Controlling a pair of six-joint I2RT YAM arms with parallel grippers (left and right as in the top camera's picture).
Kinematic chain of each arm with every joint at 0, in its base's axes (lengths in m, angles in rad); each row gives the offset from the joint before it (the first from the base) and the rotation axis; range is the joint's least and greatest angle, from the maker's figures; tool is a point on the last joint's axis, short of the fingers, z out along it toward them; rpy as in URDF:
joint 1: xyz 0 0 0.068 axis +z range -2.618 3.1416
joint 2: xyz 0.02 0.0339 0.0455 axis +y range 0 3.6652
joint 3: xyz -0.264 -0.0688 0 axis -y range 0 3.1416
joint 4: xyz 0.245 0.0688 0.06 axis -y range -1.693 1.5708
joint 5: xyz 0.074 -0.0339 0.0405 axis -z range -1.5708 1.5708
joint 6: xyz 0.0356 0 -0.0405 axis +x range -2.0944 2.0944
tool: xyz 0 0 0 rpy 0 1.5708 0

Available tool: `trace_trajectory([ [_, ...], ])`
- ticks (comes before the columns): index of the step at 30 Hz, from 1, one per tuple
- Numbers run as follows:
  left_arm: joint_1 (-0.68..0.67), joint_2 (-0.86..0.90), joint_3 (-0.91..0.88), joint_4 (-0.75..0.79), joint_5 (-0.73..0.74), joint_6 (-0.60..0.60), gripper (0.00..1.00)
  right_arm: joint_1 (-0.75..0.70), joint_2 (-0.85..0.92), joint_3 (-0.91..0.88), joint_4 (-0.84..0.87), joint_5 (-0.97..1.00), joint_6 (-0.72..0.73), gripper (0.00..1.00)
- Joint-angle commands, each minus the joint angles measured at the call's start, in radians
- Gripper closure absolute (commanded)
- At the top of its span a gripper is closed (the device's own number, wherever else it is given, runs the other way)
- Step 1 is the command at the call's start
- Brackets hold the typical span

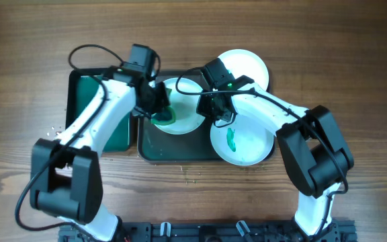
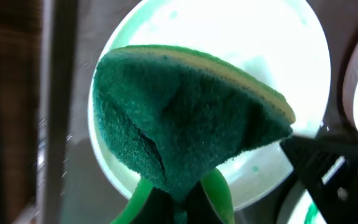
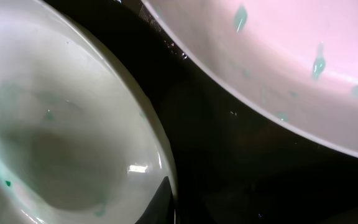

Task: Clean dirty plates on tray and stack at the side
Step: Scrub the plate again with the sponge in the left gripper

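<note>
big tray: large dark grey-green rectangular tray (image 1: pixel 152 145), in the middle of the brown wooden table (image 1: pixel 355 67)
left gripper (image 2: pixel 178 198): over the big tray's left half, fingers pinching a green scrubbing sponge (image 2: pixel 179 118) with a yellow layer
wiped plate: round white plate with faint green marks (image 1: pixel 188 101), inside the big tray near its top edge, under the sponge
right gripper (image 1: pixel 218 115): fingers pressed together, over the big tray's right side, by the wiped plate's rim; cannot tell if pinching anything
smeared plate: round white plate with a green smear (image 1: pixel 247 144), lying inside the big tray, in its bottom right corner
upper plate: round white plate (image 1: pixel 247 66) with green marks, partly on the big tray, over its top edge near the right corner
small tray: bright green tray (image 1: pixel 86 101), just beside the big tray's left edge
</note>
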Motion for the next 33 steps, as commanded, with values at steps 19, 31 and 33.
trace_trajectory([
  [19,-0.01,0.199,-0.004,0.241,0.465,0.415,0.96,0.0,0.022,-0.018,-0.009,0.071,-0.046,0.96],
  [31,0.027,0.198,-0.002,0.187,-0.375,0.041,0.96,0.0,0.022,-0.018,-0.008,0.071,-0.071,0.96],
  [33,0.026,0.198,-0.002,0.169,-0.425,0.011,0.96,0.0,0.022,-0.018,-0.008,0.071,-0.071,0.96],
])
